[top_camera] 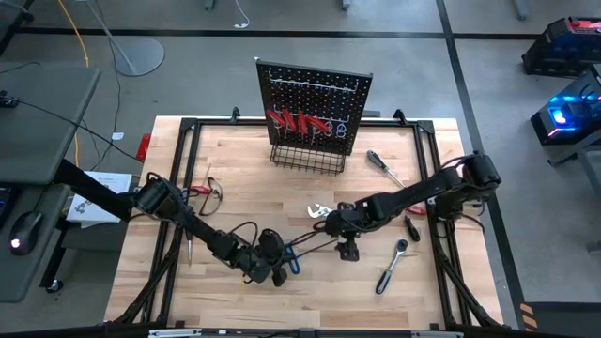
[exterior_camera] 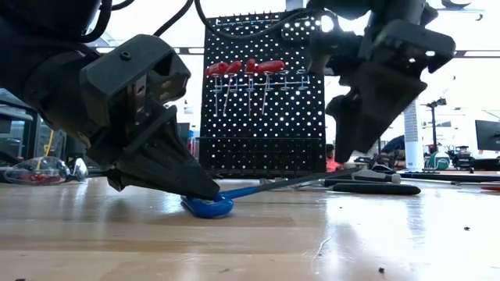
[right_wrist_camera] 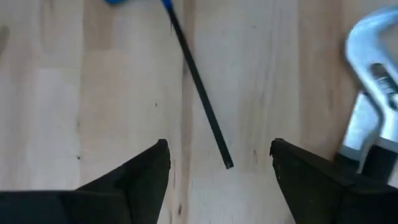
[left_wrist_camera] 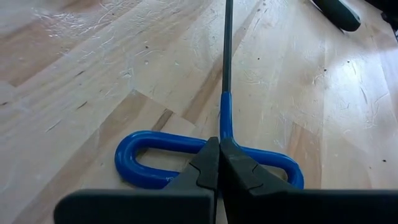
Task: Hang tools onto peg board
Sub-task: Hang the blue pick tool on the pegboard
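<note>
The blue-handled T-key (top_camera: 294,263) lies on the wooden table (top_camera: 235,178) near its front middle. Its dark shaft (right_wrist_camera: 199,93) runs toward the table's right. My left gripper (left_wrist_camera: 219,144) is shut and rests on the key's blue loop handle (exterior_camera: 209,208). My right gripper (right_wrist_camera: 219,149) hangs open above the shaft's free end (right_wrist_camera: 228,164), one finger on either side, touching nothing. The peg board (top_camera: 315,94) stands at the far edge with red-handled T-keys (top_camera: 296,122) hung on its hooks and a wire basket (top_camera: 307,158) along its bottom. My left gripper presses its shut fingertips (left_wrist_camera: 211,155) onto the middle of the blue handle, where the blue-coated neck (left_wrist_camera: 226,121) joins the loop. The fingers slant down from the table's left and lie along the shaft. The handle sits on the table.
Silver pliers (top_camera: 320,211) lie just beyond my right gripper and a chrome ratchet (top_camera: 391,268) at the near right. A screwdriver (top_camera: 383,167) lies right of the basket, a black-handled one (top_camera: 411,228) under the right arm. Red-trimmed items (top_camera: 205,192) lie at the left.
</note>
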Tool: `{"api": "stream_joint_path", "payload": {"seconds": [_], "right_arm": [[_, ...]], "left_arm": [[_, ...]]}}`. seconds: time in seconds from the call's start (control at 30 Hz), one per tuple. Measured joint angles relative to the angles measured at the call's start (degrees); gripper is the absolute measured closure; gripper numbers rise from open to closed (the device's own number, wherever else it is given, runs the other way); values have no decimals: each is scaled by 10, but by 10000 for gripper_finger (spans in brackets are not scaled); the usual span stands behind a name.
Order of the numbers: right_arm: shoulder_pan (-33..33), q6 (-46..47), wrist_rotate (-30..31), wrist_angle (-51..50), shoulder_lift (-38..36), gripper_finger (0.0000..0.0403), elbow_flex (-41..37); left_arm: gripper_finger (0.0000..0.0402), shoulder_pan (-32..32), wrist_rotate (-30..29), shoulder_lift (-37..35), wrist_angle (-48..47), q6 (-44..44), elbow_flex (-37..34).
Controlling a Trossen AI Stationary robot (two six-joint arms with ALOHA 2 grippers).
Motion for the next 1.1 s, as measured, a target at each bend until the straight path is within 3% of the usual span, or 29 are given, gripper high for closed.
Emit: {"api": "stream_joint_path", "payload": {"seconds": [0.13,0.27,0.47,0.73,0.87,1.1], "right_arm": [[1,-31,2,5,30,141,0],[1,-57,47,9,47,164,0],[1,-104,39,28,57,247,0],[3,-104,10,77,62,328,0],[13,-96,-14,72,85,387,1],[39,-34,-7,73,97,396,4]], "left_arm": [[401,0,-1,0,0,0,0],[401,0,-1,0,0,1,0],[401,0,-2,0,0,1,0],[401,0,-2,0,0,1,0],[401,1,-2,0,0,1,0],[401,1,-4,0,3,2,-1]]}}
